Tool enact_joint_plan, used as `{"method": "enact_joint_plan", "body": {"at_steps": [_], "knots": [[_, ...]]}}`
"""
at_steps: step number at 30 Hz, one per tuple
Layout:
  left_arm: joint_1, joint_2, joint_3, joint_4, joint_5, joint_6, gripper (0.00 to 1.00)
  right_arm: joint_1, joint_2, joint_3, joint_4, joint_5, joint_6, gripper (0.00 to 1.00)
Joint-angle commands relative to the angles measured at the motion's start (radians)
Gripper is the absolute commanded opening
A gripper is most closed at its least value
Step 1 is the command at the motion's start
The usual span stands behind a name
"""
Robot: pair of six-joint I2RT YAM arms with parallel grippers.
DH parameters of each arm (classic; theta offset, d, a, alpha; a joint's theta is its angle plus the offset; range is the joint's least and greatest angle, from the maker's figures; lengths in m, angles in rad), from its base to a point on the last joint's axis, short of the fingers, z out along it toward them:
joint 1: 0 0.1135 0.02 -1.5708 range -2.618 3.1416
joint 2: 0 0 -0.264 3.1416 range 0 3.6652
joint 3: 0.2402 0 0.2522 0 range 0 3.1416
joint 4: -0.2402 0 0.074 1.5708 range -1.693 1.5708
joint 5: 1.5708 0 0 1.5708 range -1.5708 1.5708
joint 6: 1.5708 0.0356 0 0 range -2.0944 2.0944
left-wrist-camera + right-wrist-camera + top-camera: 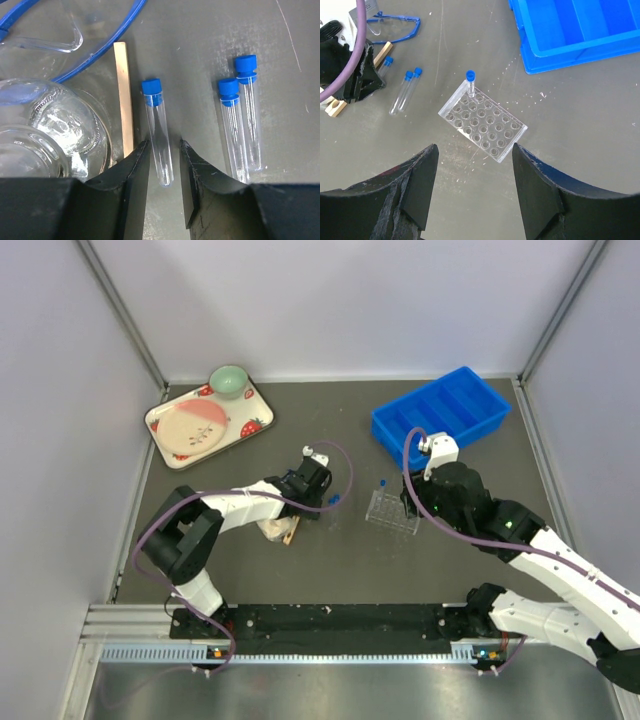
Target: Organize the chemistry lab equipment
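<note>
Enclosed robot lab cell: tube rack (482, 123)

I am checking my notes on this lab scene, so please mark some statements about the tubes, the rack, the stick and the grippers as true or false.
1. One blue-capped tube stands in a corner hole of the rack. True.
2. The left gripper has its fingers on either side of a lying tube on the table. True.
3. The right gripper holds a tube. False: it is open and empty, above the rack.
4. The wooden stick stands in the rack. False: it lies flat on the table beside the lying tube.
</note>
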Motion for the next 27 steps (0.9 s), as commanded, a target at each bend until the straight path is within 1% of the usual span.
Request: {"method": "enact_joint_plan", "body": {"at_steps": [1,3,4,6,7,9,14,18,20,22,23,25,26,27], "knots": [[0.004,0.016,0.014,-0.031,-0.033,-0.022,0.34,0.01,-0.017,-0.004,0.018,-0.01,0.012,0.61],[0.002,0.017,0.014,-0.04,-0.036,-0.025,0.3,0.01,-0.017,-0.003,0.018,-0.015,0.014,0.62],[0.001,0.017,0.014,-0.051,-0.039,-0.031,0.23,0.01,-0.017,-0.003,0.018,-0.015,0.014,0.62],[-0.001,0.019,0.011,-0.057,-0.045,-0.036,0.18,0.012,-0.017,0.0,0.018,-0.02,0.014,0.61],[-0.004,0.017,0.01,-0.061,-0.047,-0.036,0.1,0.01,-0.017,0.002,0.018,-0.021,0.014,0.61],[-0.006,0.019,0.008,-0.066,-0.05,-0.039,0.0,0.01,-0.017,0.003,0.017,-0.023,0.015,0.62],[-0.022,0.008,0.016,-0.09,-0.044,-0.033,0.0,0.01,-0.026,0.018,0.001,-0.04,0.015,0.61],[-0.041,-0.065,0.037,-0.123,0.014,-0.007,0.0,0.01,-0.039,0.032,-0.009,-0.114,0.011,0.62],[-0.045,-0.105,0.047,-0.137,0.085,0.001,0.0,0.012,-0.039,0.037,-0.017,-0.148,0.011,0.62],[-0.047,-0.177,0.045,-0.137,0.148,0.013,0.0,0.012,-0.054,0.035,-0.016,-0.188,0.021,0.62],[-0.047,-0.199,0.04,-0.14,0.2,0.018,0.0,0.01,-0.062,0.032,-0.008,-0.202,0.021,0.62],[-0.048,-0.254,0.042,-0.143,0.279,0.03,0.0,0.01,-0.081,0.031,0.0,-0.26,0.026,0.63],[-0.048,-0.273,0.039,-0.143,0.35,0.033,0.0,0.01,-0.083,0.031,0.007,-0.286,0.026,0.63],[-0.047,-0.306,0.037,-0.143,0.384,0.036,0.0,0.01,-0.085,0.031,0.01,-0.335,0.027,0.63]]}}
